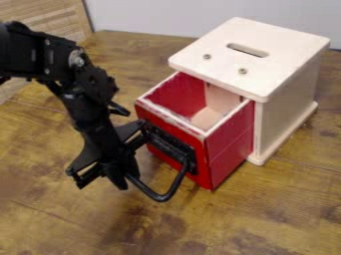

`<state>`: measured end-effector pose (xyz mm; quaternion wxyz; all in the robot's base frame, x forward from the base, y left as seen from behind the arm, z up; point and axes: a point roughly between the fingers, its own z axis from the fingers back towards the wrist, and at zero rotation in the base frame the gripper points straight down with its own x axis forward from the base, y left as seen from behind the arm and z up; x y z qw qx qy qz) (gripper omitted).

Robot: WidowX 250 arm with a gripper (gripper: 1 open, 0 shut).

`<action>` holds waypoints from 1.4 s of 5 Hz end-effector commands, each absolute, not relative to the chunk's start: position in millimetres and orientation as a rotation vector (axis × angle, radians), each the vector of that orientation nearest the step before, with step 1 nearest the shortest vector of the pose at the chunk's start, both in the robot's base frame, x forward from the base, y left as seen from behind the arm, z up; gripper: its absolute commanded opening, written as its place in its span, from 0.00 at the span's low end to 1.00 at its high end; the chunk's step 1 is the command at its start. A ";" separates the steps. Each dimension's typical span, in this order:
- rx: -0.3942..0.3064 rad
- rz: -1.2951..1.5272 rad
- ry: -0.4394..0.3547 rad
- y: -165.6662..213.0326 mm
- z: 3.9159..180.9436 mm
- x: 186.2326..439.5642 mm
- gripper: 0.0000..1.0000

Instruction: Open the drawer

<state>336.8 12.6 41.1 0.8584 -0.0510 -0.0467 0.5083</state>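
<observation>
The robot is a matte black jointed arm [60, 75] built of chunky, boxy segments with rounded housings at the joints, a few small pale specks showing on the upper links. It ends in a slim black angular gripper [110, 169] of thin bracket-like pieces.
</observation>
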 end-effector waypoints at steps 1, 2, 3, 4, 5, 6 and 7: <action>-0.063 1.017 -0.151 65.8 54.3 336.4 0.00; -0.054 1.041 -0.154 68.1 56.4 335.8 0.00; -0.048 1.024 -0.155 64.1 57.6 337.8 0.00; -0.040 1.043 -0.156 60.8 58.3 337.0 1.00; -0.036 1.050 -0.155 57.1 57.8 336.5 1.00; -0.041 1.007 -0.174 50.6 66.9 337.7 1.00; -0.044 0.957 -0.194 55.6 80.5 343.4 1.00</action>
